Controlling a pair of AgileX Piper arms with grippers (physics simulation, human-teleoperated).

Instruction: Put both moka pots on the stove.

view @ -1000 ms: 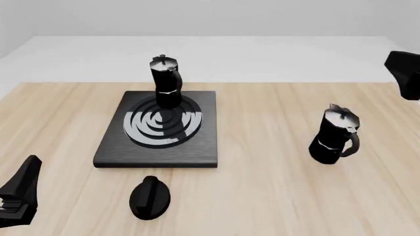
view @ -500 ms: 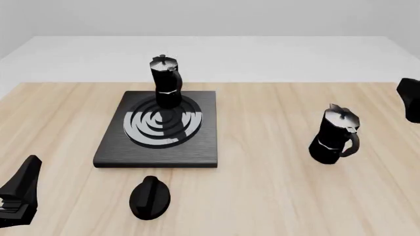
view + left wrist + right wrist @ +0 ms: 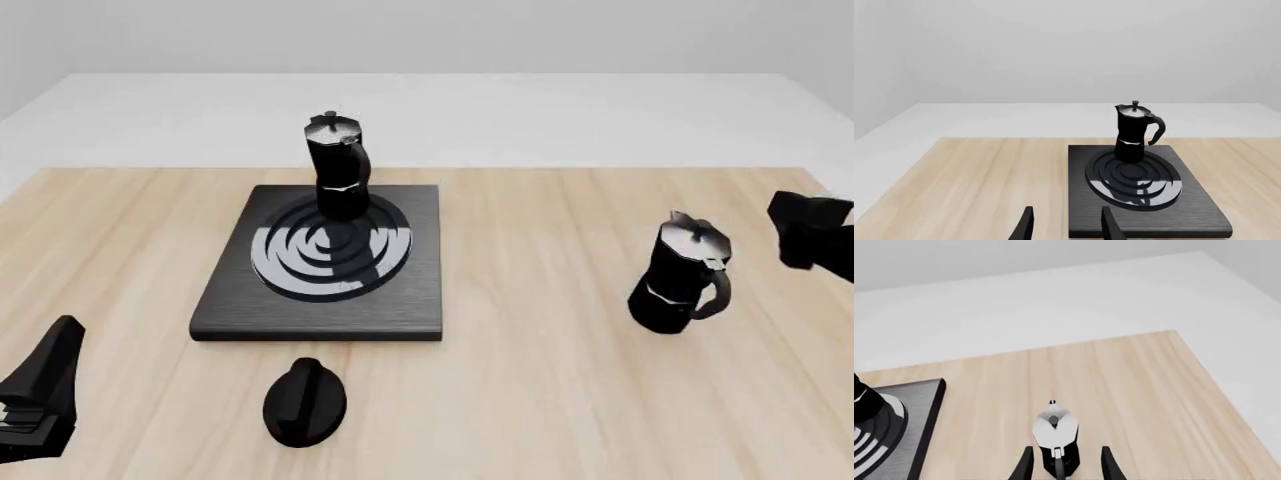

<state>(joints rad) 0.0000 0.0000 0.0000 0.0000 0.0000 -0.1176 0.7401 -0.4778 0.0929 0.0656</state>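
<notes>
Right end effector (image 3: 1062, 469) is spread open, its two dark fingers (image 3: 1023, 467) on either side of the second moka pot (image 3: 1055, 437) in the wrist view, apart from its body as far as I can tell. From the front it's only a dark block at the right edge (image 3: 814, 235), just beside that pot (image 3: 683, 272) and about level with its lid.

That pot stands upright on the wooden surface (image 3: 561, 380), well to the right of the stove (image 3: 220, 300), silvery lid on top and its handle on the side nearer the camera.

The other moka pot (image 3: 336, 166) is upright on the stove, at the far edge of the ringed burner (image 3: 331, 248), handle to the right. The left wrist view shows the same thing: pot (image 3: 1135, 131) on the far part of the burner rings (image 3: 1134, 179), slab (image 3: 1201, 220) flat on the wood.

Left end effector (image 3: 1064, 226) is open too, nothing between its fingers (image 3: 1023, 227), low over the wood at the stove's near left corner. In the front view it's a dark shape at the bottom left corner (image 3: 40, 395), well away from both pots.

A black oval knob (image 3: 306, 400) lies on the surface just in front of the stove.
</notes>
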